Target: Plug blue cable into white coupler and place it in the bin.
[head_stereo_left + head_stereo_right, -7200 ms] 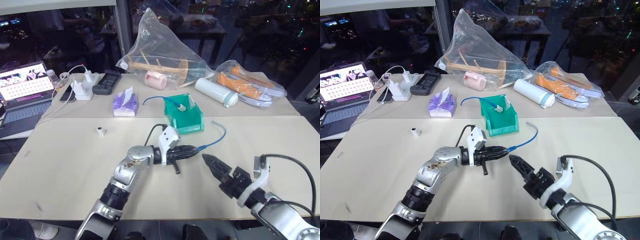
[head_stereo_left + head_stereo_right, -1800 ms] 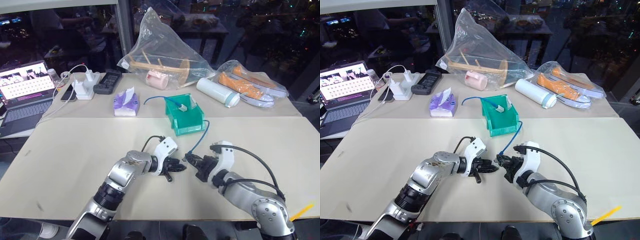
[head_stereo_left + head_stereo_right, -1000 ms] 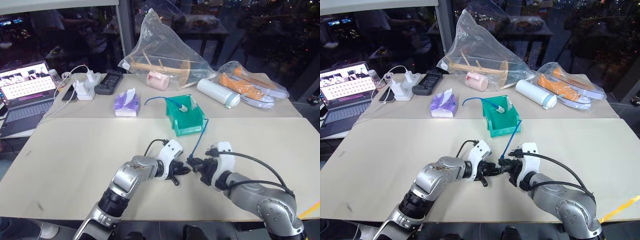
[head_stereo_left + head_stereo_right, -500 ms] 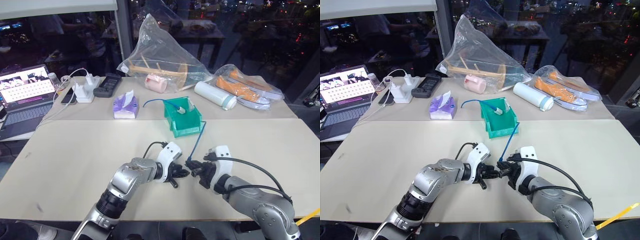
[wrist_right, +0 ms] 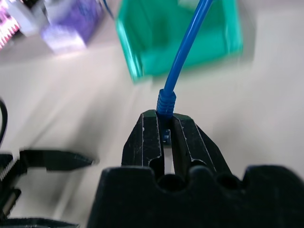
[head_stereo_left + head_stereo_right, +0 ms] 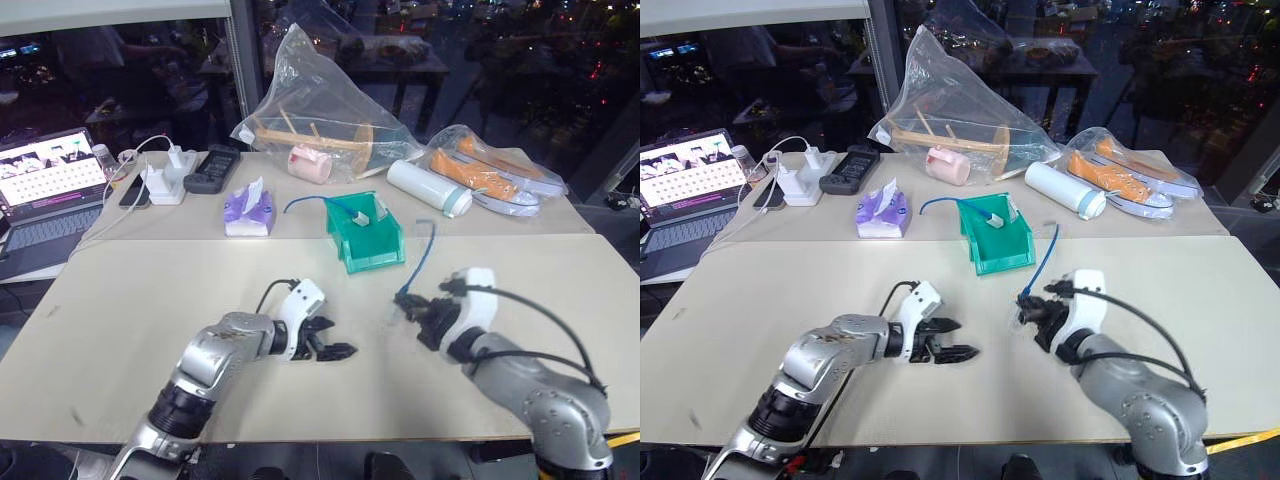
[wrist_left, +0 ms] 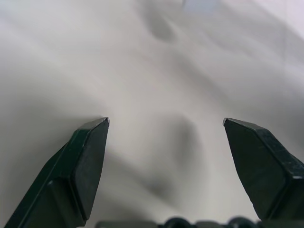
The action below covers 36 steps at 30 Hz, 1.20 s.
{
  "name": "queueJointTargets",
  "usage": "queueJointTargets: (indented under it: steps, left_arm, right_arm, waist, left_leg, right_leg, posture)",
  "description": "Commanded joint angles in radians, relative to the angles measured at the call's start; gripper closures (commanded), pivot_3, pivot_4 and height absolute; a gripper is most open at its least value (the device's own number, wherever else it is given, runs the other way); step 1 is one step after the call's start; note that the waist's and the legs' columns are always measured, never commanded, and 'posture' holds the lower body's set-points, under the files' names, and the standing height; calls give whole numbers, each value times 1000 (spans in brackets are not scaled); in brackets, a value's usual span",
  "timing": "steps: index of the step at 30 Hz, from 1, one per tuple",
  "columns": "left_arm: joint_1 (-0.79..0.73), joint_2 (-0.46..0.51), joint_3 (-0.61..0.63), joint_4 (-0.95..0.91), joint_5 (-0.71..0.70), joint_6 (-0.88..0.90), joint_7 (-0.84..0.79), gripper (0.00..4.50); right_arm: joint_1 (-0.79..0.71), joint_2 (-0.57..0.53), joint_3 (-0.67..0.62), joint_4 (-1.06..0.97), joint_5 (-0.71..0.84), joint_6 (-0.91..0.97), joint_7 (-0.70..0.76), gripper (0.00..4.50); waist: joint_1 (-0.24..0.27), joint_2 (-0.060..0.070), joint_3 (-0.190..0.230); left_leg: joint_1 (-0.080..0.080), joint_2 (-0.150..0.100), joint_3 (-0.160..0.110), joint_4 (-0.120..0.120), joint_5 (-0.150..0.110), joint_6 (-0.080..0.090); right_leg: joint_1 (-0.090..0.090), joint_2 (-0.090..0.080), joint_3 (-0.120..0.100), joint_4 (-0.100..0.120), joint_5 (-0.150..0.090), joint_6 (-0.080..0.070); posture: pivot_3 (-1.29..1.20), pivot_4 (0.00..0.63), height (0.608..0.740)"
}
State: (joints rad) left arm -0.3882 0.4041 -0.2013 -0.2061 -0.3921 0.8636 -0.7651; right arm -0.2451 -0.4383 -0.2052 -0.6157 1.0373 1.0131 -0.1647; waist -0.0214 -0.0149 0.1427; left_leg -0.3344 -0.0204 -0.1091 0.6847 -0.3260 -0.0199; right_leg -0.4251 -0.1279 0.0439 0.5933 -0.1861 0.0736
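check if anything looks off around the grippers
The thin bright blue network cable sticks up from the shut right gripper with its far end unsupported; the left gripper is open and empty.

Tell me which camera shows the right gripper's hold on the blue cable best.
The right wrist view: the right gripper is pinched on the blue cable at its end. The eye views show the cable arcing up from it.

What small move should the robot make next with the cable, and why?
Probably carry the blue cable to the bin: the right gripper is shut on its end, the left gripper is open and empty, and the bin stands just beyond.
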Motion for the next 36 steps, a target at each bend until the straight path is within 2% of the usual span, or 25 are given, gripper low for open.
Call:
queueJointTargets:
  steps: [1,6,11,14,16,19,20,23,24,27,30,33,36]
  left_arm:
    - [27,0,120,-24,-52,-111,-20,350]
    - [37,-9,163,-10,-41,-184,12,350]
    - [40,-22,185,-27,-43,-213,52,350]
    - [51,-24,187,-37,-27,-219,91,350]
    - [62,-22,182,-38,-12,-231,112,303]
    - [73,-19,179,-37,0,-246,128,303]
    - [75,-18,177,-36,6,-253,130,303]
    - [72,-24,183,-21,17,-270,147,303]
    - [70,-24,187,-17,19,-281,149,303]
    - [65,-19,207,-7,9,-309,140,303]
    - [65,-4,228,9,24,-358,142,303]
    - [74,20,256,32,69,-426,173,303]
    - [94,54,274,57,66,-440,146,303]
  right_arm:
    - [-155,-85,-9,51,-19,-9,91,4500]
    - [-357,-173,178,316,-271,-136,320,4500]
    - [-556,-115,308,752,-507,-388,536,4500]
    - [-662,-57,317,975,-591,-512,613,4500]
    - [-720,-24,306,1076,-624,-568,648,3547]
    - [-773,9,288,1165,-659,-618,685,2636]
    - [-786,19,284,1181,-665,-628,696,2206]
    - [-800,24,253,1153,-663,-616,720,1338]
    - [-793,17,242,1123,-658,-600,726,823]
    - [-746,-25,209,981,-629,-523,751,33]
    - [-654,-81,159,777,-579,-422,767,33]
    - [-439,-170,60,475,-493,-345,793,33]
    - [-226,-201,-35,271,-407,-318,817,33]
  waist:
    - [1,1,1]
    - [5,2,2]
    - [-5,1,2]
    - [-16,2,2]
    - [-21,2,2]
    - [-26,2,2]
    - [-27,2,2]
    - [-25,2,2]
    - [-25,2,2]
    - [-22,2,2]
    - [-19,2,2]
    - [-14,2,2]
    - [-8,2,2]
  left_leg:
    - [0,0,0,0,0,0]
    - [0,0,0,0,0,0]
    - [-2,0,0,0,1,-1]
    - [-2,0,1,-2,3,-5]
    - [-2,0,1,-3,4,-7]
    - [-3,0,1,-5,4,-8]
    - [-2,0,1,-5,4,-8]
    - [-3,0,1,-5,4,-8]
    - [-3,0,1,-5,4,-8]
    - [-4,0,1,-5,5,-8]
    - [-4,0,0,-5,4,-8]
    - [-4,0,0,-5,4,-7]
    - [-5,0,0,-5,3,-5]
  right_leg:
    - [0,0,0,0,0,0]
    - [1,0,-1,-1,0,0]
    - [0,0,-1,0,1,1]
    - [0,0,-1,-1,1,1]
    - [-1,0,-1,-1,1,1]
    - [-3,0,0,-1,1,1]
    - [-3,0,0,-1,1,1]
    - [-4,0,-1,-1,1,1]
    - [-4,-1,-1,-1,1,1]
    - [-5,-1,-1,0,1,1]
    - [-5,-1,-1,0,1,1]
    - [-5,-1,-2,0,1,1]
    - [-5,-1,-2,-1,1,1]
  posture:
    - [0,150,740]
    - [0,150,740]
    - [0,150,740]
    - [0,150,740]
    - [0,150,740]
    - [0,150,740]
    - [0,150,740]
    - [0,150,740]
    - [0,150,740]
    - [0,150,740]
    - [0,150,740]
    - [0,150,740]
    - [0,150,740]
